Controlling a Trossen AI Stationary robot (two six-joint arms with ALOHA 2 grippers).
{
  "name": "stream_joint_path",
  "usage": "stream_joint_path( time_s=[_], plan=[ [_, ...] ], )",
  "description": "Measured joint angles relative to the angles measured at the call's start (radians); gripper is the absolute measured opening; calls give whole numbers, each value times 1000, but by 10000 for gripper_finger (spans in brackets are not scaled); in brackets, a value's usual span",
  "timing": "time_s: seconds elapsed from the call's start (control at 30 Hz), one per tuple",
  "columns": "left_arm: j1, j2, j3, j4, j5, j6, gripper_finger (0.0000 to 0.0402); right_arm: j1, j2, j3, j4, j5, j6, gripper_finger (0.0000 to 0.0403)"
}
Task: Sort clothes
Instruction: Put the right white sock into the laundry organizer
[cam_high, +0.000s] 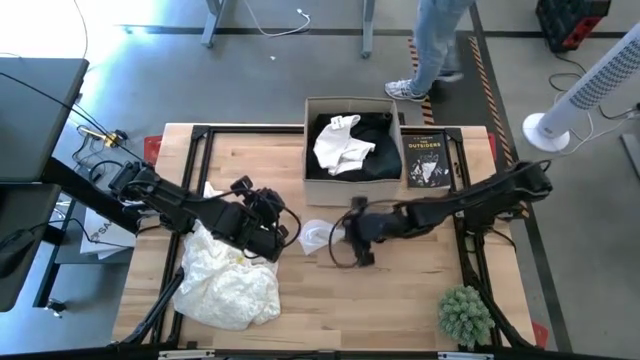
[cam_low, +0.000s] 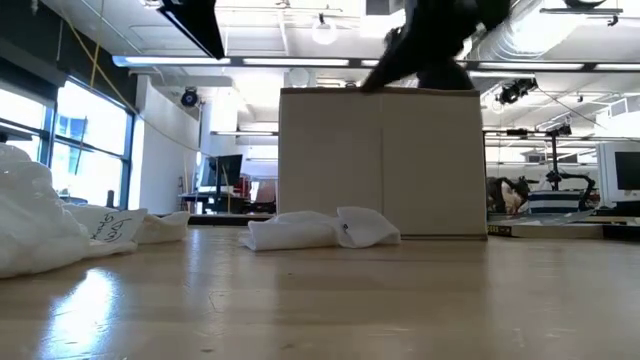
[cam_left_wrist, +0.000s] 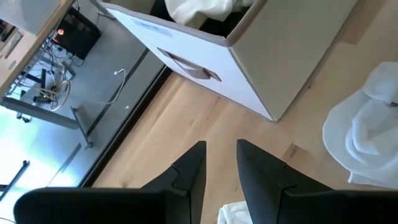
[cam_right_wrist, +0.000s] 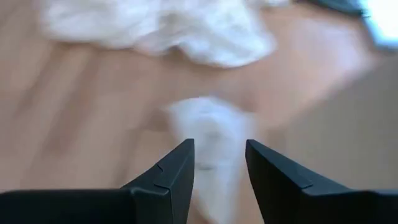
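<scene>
A small white garment (cam_high: 318, 235) lies flat on the table in front of a cardboard box (cam_high: 352, 140); it also shows in the low view (cam_low: 320, 230). The box holds a white garment (cam_high: 342, 145) on top of black ones (cam_high: 380, 135). A large cream pile of clothes (cam_high: 230, 282) lies at the near left. My right gripper (cam_right_wrist: 219, 155) is open above the small white garment (cam_right_wrist: 211, 127), which shows beyond the fingers. My left gripper (cam_left_wrist: 221, 162) is open over bare table between the pile and the small garment (cam_left_wrist: 367, 143).
A black book with white lettering (cam_high: 427, 160) lies right of the box. A green spiky plant (cam_high: 465, 315) stands at the near right corner. A person's legs (cam_high: 432, 50) show on the floor beyond the table's far edge.
</scene>
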Motion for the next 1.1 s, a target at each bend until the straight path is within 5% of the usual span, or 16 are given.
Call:
stream_joint_path(
  time_s=[0.23,0.4,0.53,0.67,0.9,1.1],
  plan=[
    [-3,0,0,0,-12,5,86,-48,262,-10,217,-114,-66,142],
    [-3,0,0,1,-20,17,86,-116,424,68,204,-91,-51,141],
    [-3,0,0,0,-27,18,86,-154,492,112,188,-169,-45,109],
    [-6,0,0,-18,-23,12,86,-142,495,141,157,-188,-56,19],
    [-57,-13,19,-233,35,-174,86,-86,371,231,-2,-183,-222,5],
    [-116,-49,6,-223,-1,-223,86,-56,190,324,-17,99,-420,4]
  ],
)
